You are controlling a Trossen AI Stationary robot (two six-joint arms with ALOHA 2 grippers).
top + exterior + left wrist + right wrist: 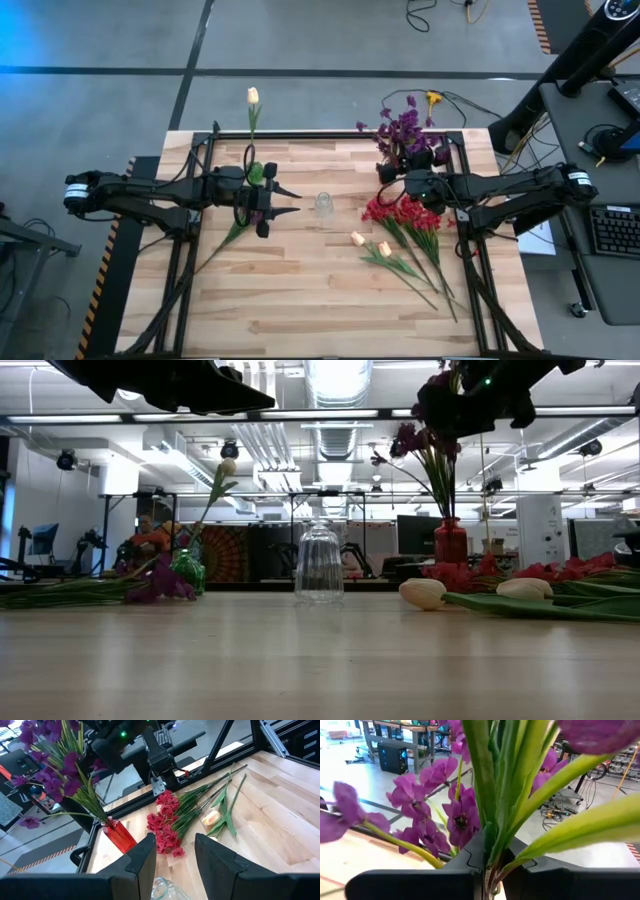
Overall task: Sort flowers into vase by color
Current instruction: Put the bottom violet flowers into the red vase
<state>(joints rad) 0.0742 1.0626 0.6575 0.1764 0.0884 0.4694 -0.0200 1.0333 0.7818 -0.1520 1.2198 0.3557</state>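
Note:
A red vase [450, 543] stands near the table's far right corner with purple flowers [404, 128] in it. My right gripper [398, 172] is shut on their stems above the vase. A clear glass vase [323, 205] stands mid-table. My left gripper [292, 200] hovers open just left of it and touches nothing. A green vase [256, 172] holds one cream tulip [253, 97]. Red flowers [400, 212] and two cream tulips [370, 243] lie flat on the table at the right. Another purple flower [160, 582] lies beside the green vase. My right gripper pinches a bunch of the purple flowers' green stems [489, 837] between its two fingers [470, 862], which lie across the stems. The flowers stand upright, blossoms above the fingers. Their lower stems [443, 490] run down into the red vase.
A black metal frame [330, 135] runs along the table's edges. The near part of the wooden table [300, 310] is bare. A long green stem [213, 252] lies slanting at the near left. Beyond the table are desks, cables and a seated person [150, 540].

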